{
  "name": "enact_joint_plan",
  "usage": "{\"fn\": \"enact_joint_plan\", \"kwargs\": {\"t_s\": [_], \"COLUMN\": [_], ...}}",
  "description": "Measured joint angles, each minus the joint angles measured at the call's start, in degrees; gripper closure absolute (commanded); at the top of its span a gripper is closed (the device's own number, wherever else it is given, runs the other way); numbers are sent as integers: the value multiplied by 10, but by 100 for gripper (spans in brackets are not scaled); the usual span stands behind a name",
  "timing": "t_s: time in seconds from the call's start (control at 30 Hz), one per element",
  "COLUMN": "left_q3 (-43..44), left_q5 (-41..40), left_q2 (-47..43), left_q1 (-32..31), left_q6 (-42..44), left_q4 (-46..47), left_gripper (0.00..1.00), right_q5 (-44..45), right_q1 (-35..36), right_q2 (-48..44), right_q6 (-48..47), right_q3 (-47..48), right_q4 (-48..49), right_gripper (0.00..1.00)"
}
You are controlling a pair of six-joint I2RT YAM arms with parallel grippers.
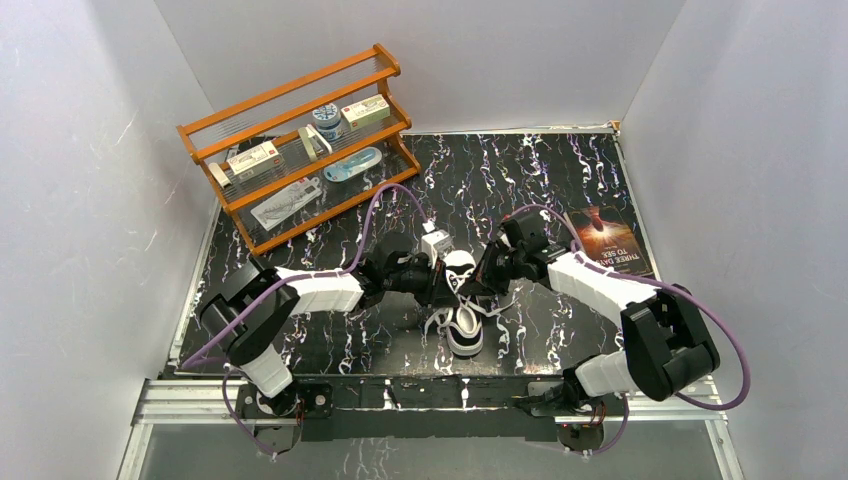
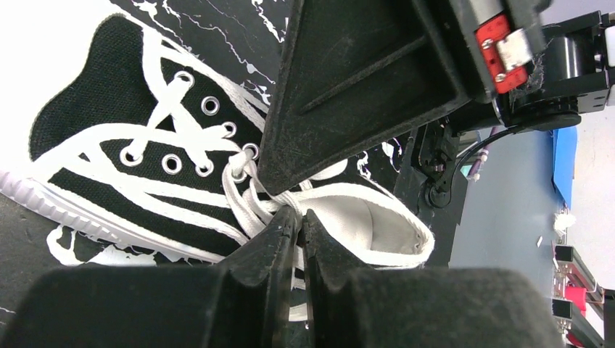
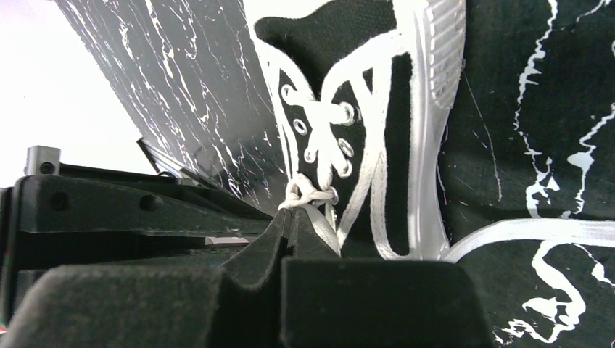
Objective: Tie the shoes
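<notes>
plain white walls [image 1: 80, 150] enclosing a table [image 1: 560, 180] with a black, white-veined marble-patterned top, an orange wooden shelf rack [image 1: 300, 150] at its far left corner and a dark book [image 1: 608, 240] lying flat near its right edge, evenly lit.

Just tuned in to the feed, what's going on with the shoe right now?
Both arms meet over the black sneaker. The left gripper and right gripper are each pinched shut on a strand of the white laces by the top eyelets. The strands cross there, but no bow shows yet.
</notes>
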Motion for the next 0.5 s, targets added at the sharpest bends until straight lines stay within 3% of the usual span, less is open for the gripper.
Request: {"fn": "enact_joint_plan", "kwargs": {"t_s": [0.27, 0.5], "left_q3": [-2, 25], "left_q5": [-16, -15], "left_q2": [-75, -116], "left_q1": [6, 50], "left_q6": [-14, -15], "left_q4": [-35, -72], "left_gripper": [66, 66], "right_q5": [5, 9], "right_q1": [0, 0], "right_q2": [-34, -45], "right_q6": [10, 9], "right_q3": [-50, -50], "right_q4": [58, 70], "right_gripper": [100, 100]}}
